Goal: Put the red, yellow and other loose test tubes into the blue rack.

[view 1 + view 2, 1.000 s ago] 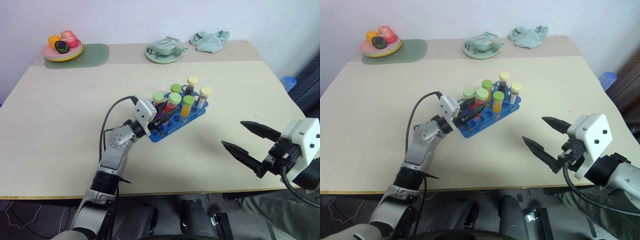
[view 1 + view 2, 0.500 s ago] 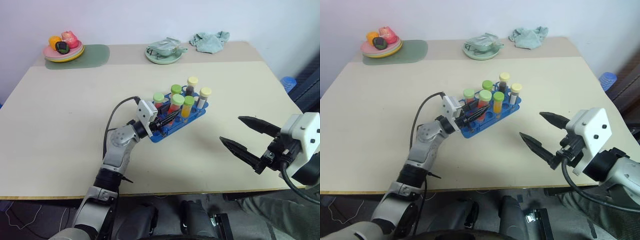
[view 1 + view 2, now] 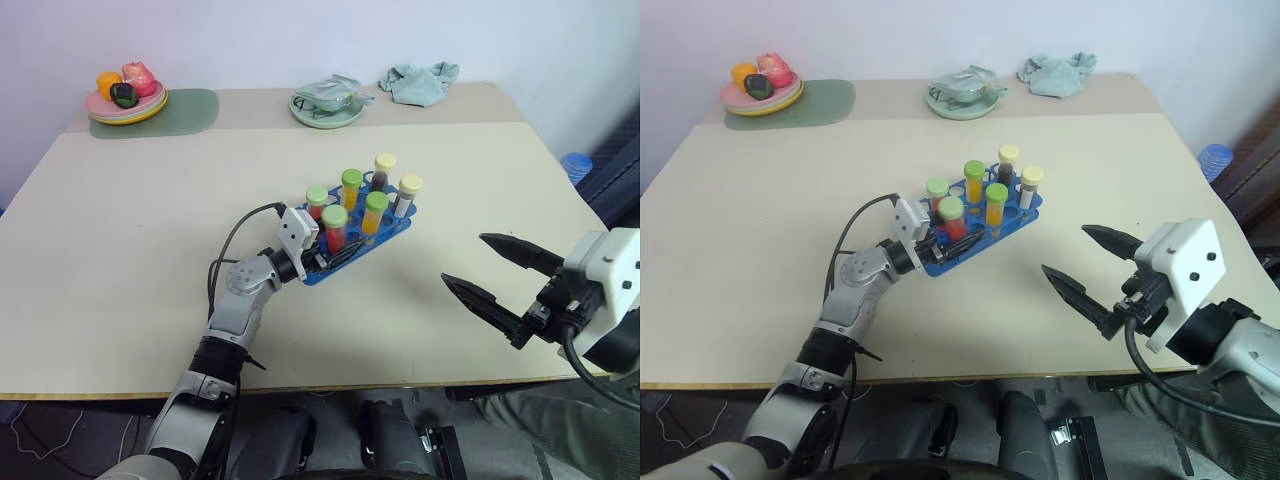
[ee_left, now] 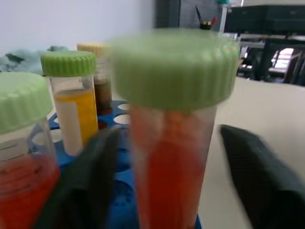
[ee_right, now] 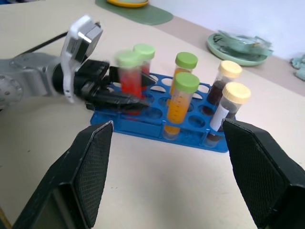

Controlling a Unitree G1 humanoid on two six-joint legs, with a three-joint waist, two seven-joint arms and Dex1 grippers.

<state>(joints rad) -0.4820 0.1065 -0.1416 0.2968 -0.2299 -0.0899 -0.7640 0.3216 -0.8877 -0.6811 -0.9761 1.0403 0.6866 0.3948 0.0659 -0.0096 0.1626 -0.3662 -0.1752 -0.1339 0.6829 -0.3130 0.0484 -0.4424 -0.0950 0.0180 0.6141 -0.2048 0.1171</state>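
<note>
— What sits at the far left of the table [image 3: 120, 250]?
— A plate of fruit [image 3: 125, 100], resting on a green mat [image 3: 190, 108] near the back edge.

— And the left gripper [image 3: 330, 250]?
— It reaches to the near end of the blue rack [image 3: 400, 230], which lies slantwise near the middle of the table. Its fingers [image 4: 81, 181] stand wide, one on each side of a red tube [image 3: 335, 228] with a green cap. The left wrist view shows a gap between each finger and the tube, so nothing is clamped.

— Where is that tube?
— Upright in a hole at the rack's near end, just beside a second red tube [image 3: 317, 200] with a green cap.

— What else is in the rack?
— Two orange-yellow tubes [image 3: 376, 212] with green caps in the middle, and two dark brown tubes [image 3: 406, 196] with pale yellow caps at the far end. All stand upright.

— Behind the rack?
— A pale green dish [image 3: 326, 102] and, to its right, a crumpled green cloth [image 3: 420, 80], both at the back of the table.

— The right gripper [image 3: 463, 259]?
— It hovers over the table's near right corner, well apart from the rack, pointing towards it. Its claw is spread wide and holds nothing.
</note>
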